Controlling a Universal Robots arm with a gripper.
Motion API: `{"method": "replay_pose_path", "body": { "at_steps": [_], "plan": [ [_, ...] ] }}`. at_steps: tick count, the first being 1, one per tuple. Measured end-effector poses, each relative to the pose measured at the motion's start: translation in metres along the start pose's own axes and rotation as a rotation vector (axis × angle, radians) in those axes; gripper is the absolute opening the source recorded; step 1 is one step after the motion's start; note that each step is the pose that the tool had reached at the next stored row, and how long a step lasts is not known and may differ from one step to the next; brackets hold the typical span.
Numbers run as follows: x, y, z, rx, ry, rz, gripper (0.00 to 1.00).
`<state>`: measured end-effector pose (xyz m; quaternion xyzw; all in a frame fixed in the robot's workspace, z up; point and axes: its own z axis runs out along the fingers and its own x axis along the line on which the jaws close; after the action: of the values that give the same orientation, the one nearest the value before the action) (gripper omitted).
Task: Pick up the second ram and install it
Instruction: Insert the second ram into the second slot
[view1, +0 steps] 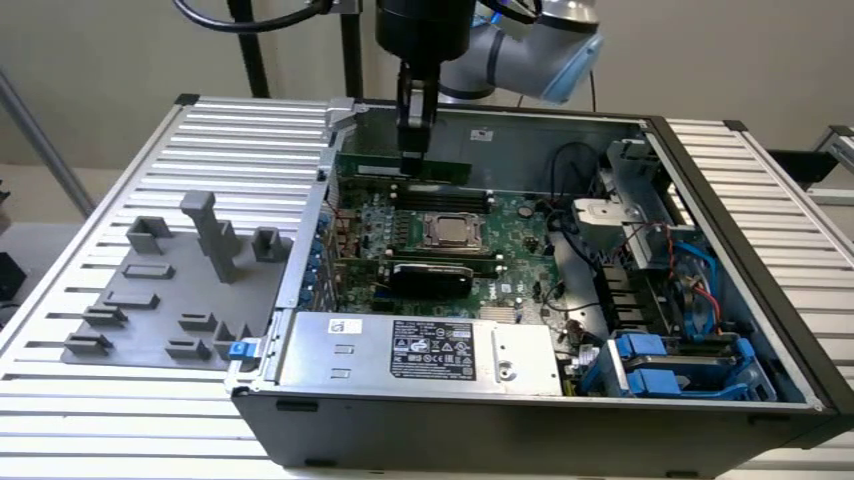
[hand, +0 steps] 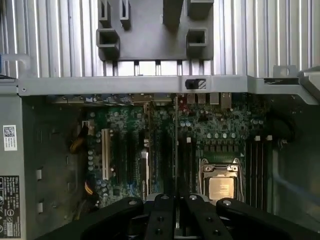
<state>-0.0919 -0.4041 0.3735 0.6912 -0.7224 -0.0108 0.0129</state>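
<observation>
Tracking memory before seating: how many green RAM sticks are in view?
1: the second ram, gripped in the claw over the motherboard, past the CPU socket in the exterior view. Any seated stick may be hidden.

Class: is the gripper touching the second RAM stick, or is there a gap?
Touching. The wrist view shows the RAM stick edge-on, clamped in the gripper. In the exterior view, the gripper's tip meets the stick's top edge.
</observation>
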Motion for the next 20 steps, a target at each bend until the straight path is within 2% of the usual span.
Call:
{"method": "replay_pose_path", "body": {
  "at_steps": [11,13,16,20],
  "plan": [
    [-0.023,-0.0487,0.0184,0.0000,0.0000,0.000,0.00],
    [-0.029,-0.0531,0.0217,0.0000,0.0000,0.000,0.00],
    [-0.037,-0.0550,0.0272,-0.0001,0.0000,0.000,0.00],
    [-0.040,-0.0554,0.0331,0.0001,0.0000,0.000,0.00]
  ]
}}
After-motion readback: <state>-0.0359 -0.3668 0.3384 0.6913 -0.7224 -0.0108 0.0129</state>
